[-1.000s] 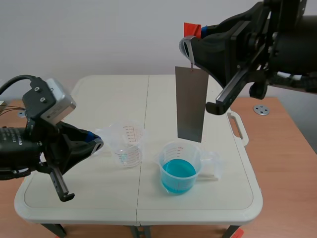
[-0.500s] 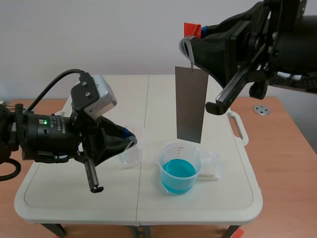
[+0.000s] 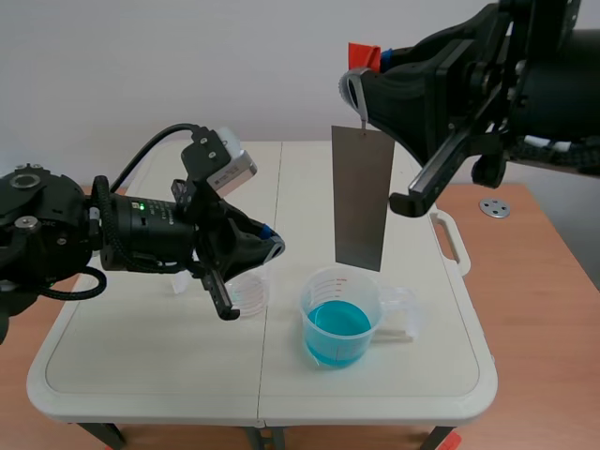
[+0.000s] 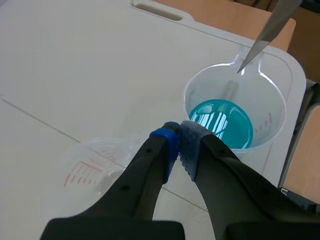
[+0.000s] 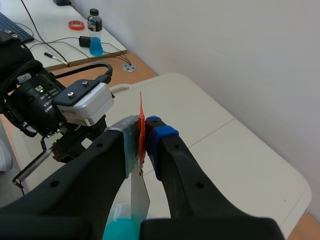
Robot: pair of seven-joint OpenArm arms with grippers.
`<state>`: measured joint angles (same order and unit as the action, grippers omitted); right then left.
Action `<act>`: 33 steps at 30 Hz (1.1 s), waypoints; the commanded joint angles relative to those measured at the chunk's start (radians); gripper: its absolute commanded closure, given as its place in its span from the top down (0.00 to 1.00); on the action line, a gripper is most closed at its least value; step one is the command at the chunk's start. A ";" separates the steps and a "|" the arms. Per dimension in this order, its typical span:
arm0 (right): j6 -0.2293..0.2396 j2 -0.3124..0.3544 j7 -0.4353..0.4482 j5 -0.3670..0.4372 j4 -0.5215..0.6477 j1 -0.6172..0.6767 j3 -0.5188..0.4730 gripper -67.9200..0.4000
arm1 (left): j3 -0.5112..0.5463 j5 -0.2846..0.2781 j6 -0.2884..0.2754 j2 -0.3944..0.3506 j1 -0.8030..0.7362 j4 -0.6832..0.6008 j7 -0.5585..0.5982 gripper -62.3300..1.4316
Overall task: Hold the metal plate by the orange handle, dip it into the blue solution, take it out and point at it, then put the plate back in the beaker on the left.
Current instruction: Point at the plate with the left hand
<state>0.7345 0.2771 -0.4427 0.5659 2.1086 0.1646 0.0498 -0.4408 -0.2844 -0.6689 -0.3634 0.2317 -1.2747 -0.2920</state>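
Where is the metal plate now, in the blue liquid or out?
Out. The plate hangs upright above the beaker, its lower edge above the surface of the blue liquid.

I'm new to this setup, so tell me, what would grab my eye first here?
The tall grey metal plate hangs from the right arm's jaws, clamped on its orange handle, above the beaker of blue solution. Next, the left arm's jaws, shut, near the empty beaker.

Left gripper (image 4: 178, 144), pads pressed together on nothing, hovers over the white table (image 4: 75, 75). The beaker of blue solution (image 4: 272, 107) stands at its two o'clock beneath the metal plate (image 4: 270, 30), with an empty beaker (image 4: 90, 167) at eight o'clock.
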 commanded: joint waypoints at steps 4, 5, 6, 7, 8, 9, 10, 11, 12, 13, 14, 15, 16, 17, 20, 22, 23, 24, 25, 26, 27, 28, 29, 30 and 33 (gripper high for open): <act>0.001 0.002 0.019 0.010 0.018 -0.009 -0.003 0.03 | 0.002 -0.010 -0.027 0.019 0.027 -0.013 -0.016 0.05; 0.001 0.002 0.019 0.011 0.018 -0.009 -0.003 0.03 | 0.002 -0.010 -0.027 0.023 0.028 -0.013 -0.024 0.05; 0.001 0.002 0.019 0.011 0.018 -0.009 -0.003 0.03 | 0.002 -0.010 -0.027 0.025 0.029 -0.013 -0.031 0.05; 0.001 0.002 0.019 0.011 0.018 -0.009 -0.003 0.03 | 0.002 -0.010 -0.027 0.026 0.029 -0.013 -0.043 0.05; 0.001 0.002 0.019 0.011 0.018 -0.009 -0.003 0.03 | 0.002 -0.010 -0.027 0.029 0.029 -0.013 -0.057 0.05; 0.001 0.002 0.019 0.011 0.018 -0.009 -0.003 0.03 | 0.002 -0.010 -0.027 0.031 0.029 -0.013 -0.075 0.05; 0.002 0.002 0.019 0.011 0.018 -0.009 -0.003 0.03 | 0.000 -0.010 -0.027 0.033 0.029 -0.013 -0.087 0.05; 0.006 0.002 0.019 0.010 0.018 -0.009 -0.003 0.03 | -0.001 -0.010 -0.027 0.034 0.029 -0.013 -0.098 0.05; 0.011 0.002 0.019 0.010 0.018 -0.009 -0.003 0.03 | -0.005 -0.010 -0.027 0.033 0.029 -0.013 -0.100 0.05; 0.011 0.002 0.018 0.010 0.018 -0.009 -0.003 0.03 | -0.009 -0.010 -0.027 0.033 0.029 -0.013 -0.099 0.05; 0.011 0.002 0.018 0.010 0.018 -0.009 -0.003 0.03 | -0.010 -0.010 -0.027 0.033 0.029 -0.013 -0.099 0.05; 0.011 0.002 0.019 0.010 0.018 -0.009 -0.003 0.03 | -0.011 -0.010 -0.027 0.033 0.029 -0.013 -0.099 0.05; 0.011 0.002 0.019 0.011 0.018 -0.010 -0.003 0.03 | -0.011 -0.010 -0.027 0.033 0.029 -0.013 -0.099 0.05; 0.011 0.002 0.019 0.011 0.018 -0.010 -0.003 0.03 | -0.011 -0.010 -0.027 0.033 0.029 -0.013 -0.099 0.05; 0.011 0.002 0.019 0.011 0.018 -0.010 -0.003 0.03 | -0.011 -0.010 -0.027 0.033 0.029 -0.013 -0.099 0.05; 0.011 0.002 0.019 0.011 0.018 -0.010 -0.003 0.03 | -0.011 -0.010 -0.027 0.033 0.029 -0.013 -0.099 0.05; 0.011 0.002 0.019 0.011 0.018 -0.010 -0.003 0.03 | -0.011 -0.010 -0.027 0.033 0.029 -0.013 -0.099 0.05; 0.011 0.002 0.019 0.011 0.018 -0.010 -0.003 0.03 | -0.011 -0.010 -0.027 0.032 0.029 -0.013 -0.099 0.05; 0.011 0.002 0.019 0.011 0.018 -0.010 -0.003 0.03 | -0.011 -0.010 -0.027 0.030 0.029 -0.013 -0.098 0.05; 0.011 0.002 0.019 0.011 0.018 -0.010 -0.003 0.03 | -0.010 -0.010 -0.027 0.030 0.029 -0.013 -0.098 0.05; 0.011 0.002 0.019 0.011 0.018 -0.010 -0.003 0.03 | -0.008 -0.010 -0.027 0.026 0.028 -0.014 -0.098 0.05; 0.011 0.002 0.019 0.011 0.018 -0.010 -0.003 0.03 | -0.004 -0.011 -0.027 0.021 0.026 -0.014 -0.096 0.05; 0.011 0.002 0.019 0.011 0.018 -0.010 -0.003 0.03 | 0.000 -0.013 -0.027 0.015 0.021 -0.015 -0.087 0.05; 0.011 0.002 0.019 0.011 0.018 -0.010 -0.003 0.03 | 0.009 -0.015 -0.027 0.008 0.013 -0.019 -0.072 0.05; 0.011 0.002 0.019 0.011 0.018 -0.010 -0.003 0.03 | 0.040 -0.018 -0.027 -0.027 -0.027 -0.049 -0.024 0.05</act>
<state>0.7349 0.2771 -0.4427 0.5659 2.1086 0.1646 0.0498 -0.4213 -0.2886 -0.6930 -0.3660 0.2180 -1.2861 -0.3359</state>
